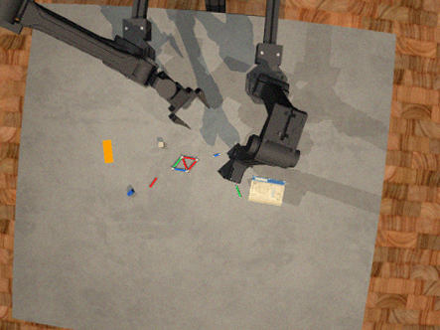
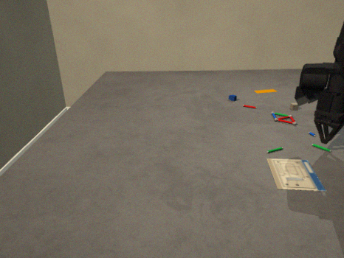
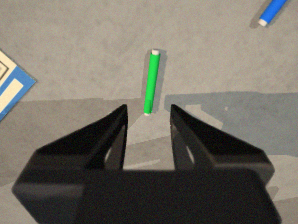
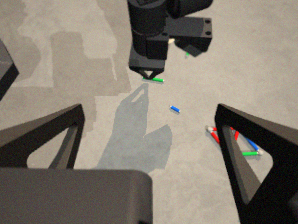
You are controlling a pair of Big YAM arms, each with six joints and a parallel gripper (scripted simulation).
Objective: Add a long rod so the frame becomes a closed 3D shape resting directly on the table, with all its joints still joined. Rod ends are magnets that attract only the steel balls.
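Frame: braced rhombus of colored rods and steel balls (image 1: 185, 164) (image 2: 283, 118) (image 4: 236, 135), lying flat on the bench (image 1: 184, 268) (image 2: 148, 184), apart from both arms.
Green rod: likely the piece wanted (image 2: 321, 147) (image 3: 151, 82) (image 4: 157, 80), flat on the bench, just by the left end effector (image 1: 228, 176) (image 2: 325, 141) (image 3: 149, 111) (image 4: 149, 73).
Left end effector: about a third open, holding nothing.
Right end effector (image 1: 199, 118) (image 4: 150, 106): wide open, holding nothing, well apart from the frame.
Pickup: judged as the step in hand. Center over mid-rod, turn square to the length, straddle fully before closing; keep both magnetic ends free for the balls. Lift straight, without brushing the blue rod (image 1: 216, 155) (image 2: 311, 134) (image 3: 274, 11) (image 4: 175, 109).
Top view: green rod hidden beneath the left arm.
Right wrist view: frame partly behind a finger.
Hard to read: fingertip height above the bench; exact rod lengths.
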